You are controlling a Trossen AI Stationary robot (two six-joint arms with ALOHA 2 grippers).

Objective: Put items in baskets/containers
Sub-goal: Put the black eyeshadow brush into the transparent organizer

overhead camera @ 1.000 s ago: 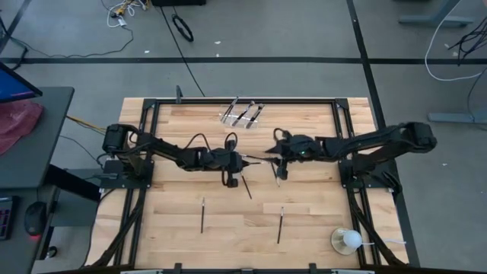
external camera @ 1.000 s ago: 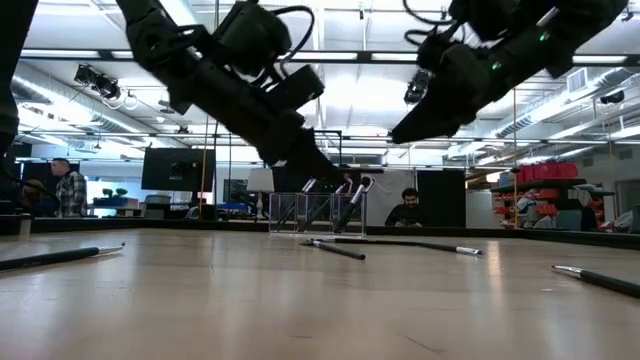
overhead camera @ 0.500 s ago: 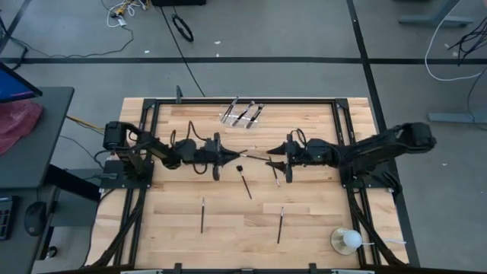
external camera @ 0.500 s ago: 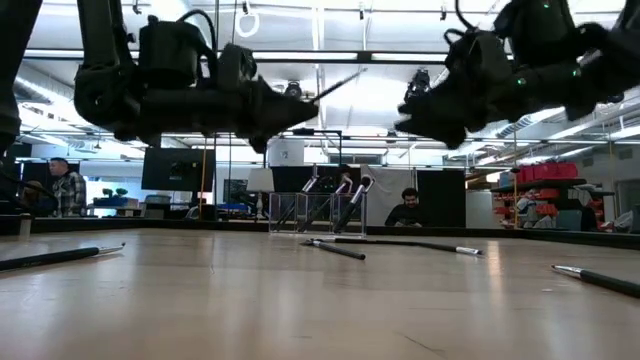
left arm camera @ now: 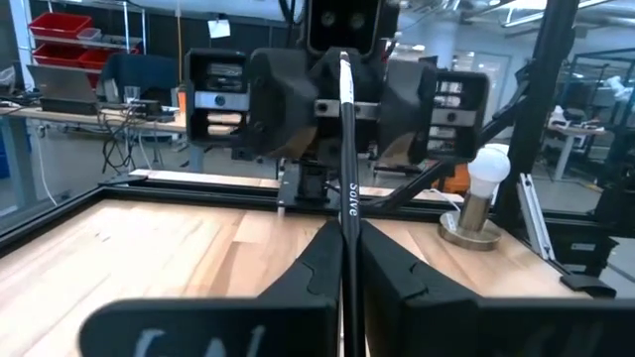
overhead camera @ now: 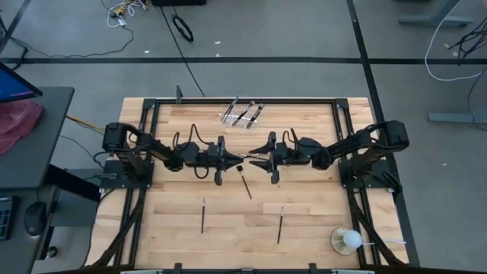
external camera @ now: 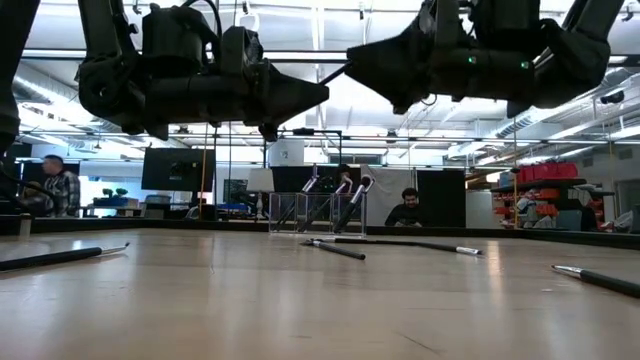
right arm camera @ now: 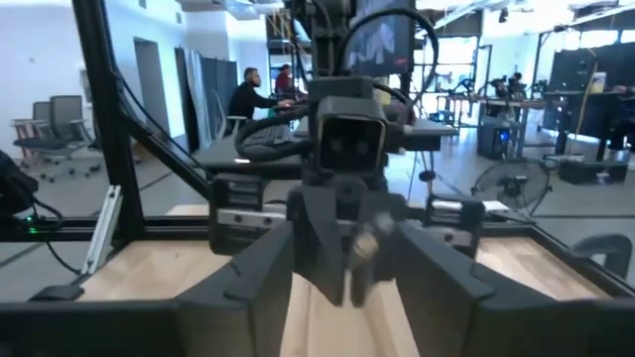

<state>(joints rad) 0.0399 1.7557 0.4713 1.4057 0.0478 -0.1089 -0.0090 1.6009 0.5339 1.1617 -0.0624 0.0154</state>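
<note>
Left tool [overhead camera: 233, 158]: I have it closed on one brush [left arm camera: 346, 169], the handle running out straight between its fingers [left arm camera: 319, 266].

Right tool [overhead camera: 256, 158]: I cannot tell how far open; it meets the far end of that same brush.

Arms: both stretched level above the worktop [overhead camera: 312, 221], facing tip to tip at mid-table.

Holder [overhead camera: 242, 116]: clear, at the far edge, with brushes standing in it.

Loose brushes: two just beneath the tools [overhead camera: 246, 183], two nearer the front [overhead camera: 202, 215] [overhead camera: 280, 224].

Open board lies between them.
</note>
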